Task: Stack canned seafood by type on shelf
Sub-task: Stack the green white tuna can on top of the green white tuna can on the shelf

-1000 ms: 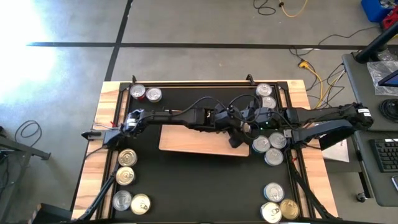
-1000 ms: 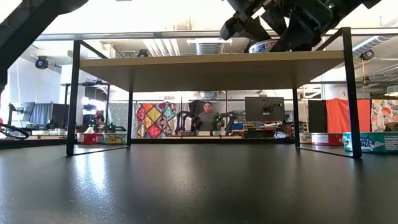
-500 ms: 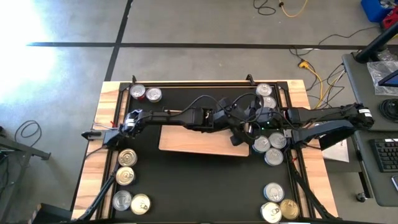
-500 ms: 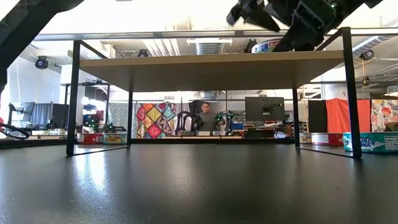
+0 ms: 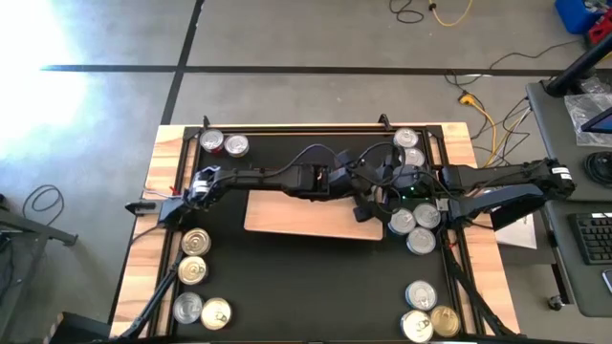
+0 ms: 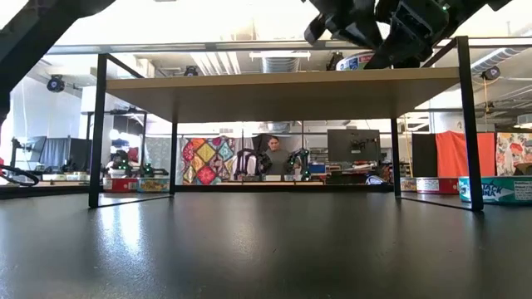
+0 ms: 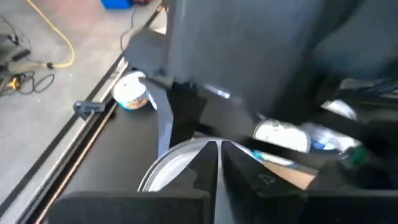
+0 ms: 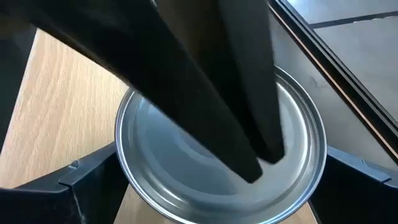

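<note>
We should shut our right gripper (image 8: 205,186) (wide open around the silver tin (image 8: 221,155) on the shelf (image 8: 56,112)) gently and evenly, while our left gripper (image 7: 219,163) is pinched shut, holding nothing.

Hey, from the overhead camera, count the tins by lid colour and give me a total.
Gold-lidded tins: 5
Silver-lidded tins: 9
Total: 14

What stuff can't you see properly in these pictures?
- High view: the tin on the shelf is hidden under both arms.
- Right wrist view: the left arm's dark finger crosses the tin; its label is out of sight.
- Low view: the tin on the shelf top, mostly hidden by its edge.
</note>
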